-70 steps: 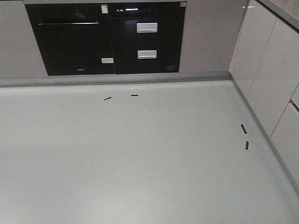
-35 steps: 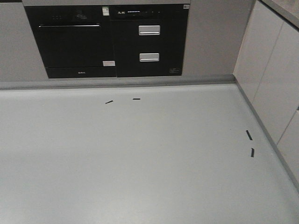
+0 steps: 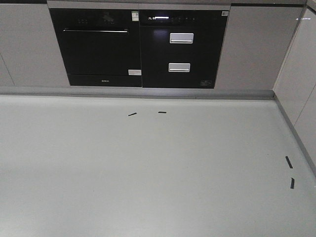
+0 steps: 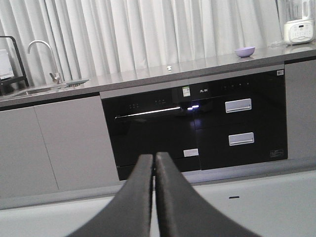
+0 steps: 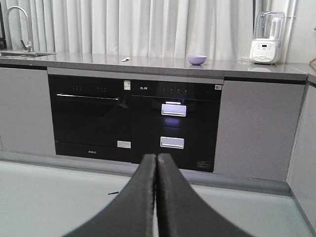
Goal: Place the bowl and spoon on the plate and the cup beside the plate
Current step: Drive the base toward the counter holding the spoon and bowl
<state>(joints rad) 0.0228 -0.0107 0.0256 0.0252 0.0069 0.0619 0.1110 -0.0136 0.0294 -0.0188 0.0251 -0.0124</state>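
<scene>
The lavender bowl (image 5: 197, 59) stands far off on the grey countertop (image 5: 158, 63), above the black drawer unit; the left wrist view has the bowl (image 4: 245, 51) at the counter's right. A small pale spoon (image 5: 125, 59) lies on the counter left of it, also visible as the spoon (image 4: 169, 67). Plate and cup are out of view. My left gripper (image 4: 154, 157) and right gripper (image 5: 156, 157) are both shut on nothing, held level a little above counter height and well short of the counter.
A black oven (image 3: 98, 47) and a drawer unit (image 3: 180, 49) fill the cabinet front ahead. A sink faucet (image 4: 39, 47) is at the counter's left, a white blender (image 5: 266, 44) at its right. Black tape marks (image 3: 132, 114) dot the floor; cabinets (image 3: 301, 74) close the right.
In the front view the oven, drawers and floor marks have slid rightward and a little lower, so the base has shifted relative to the cabinets.
</scene>
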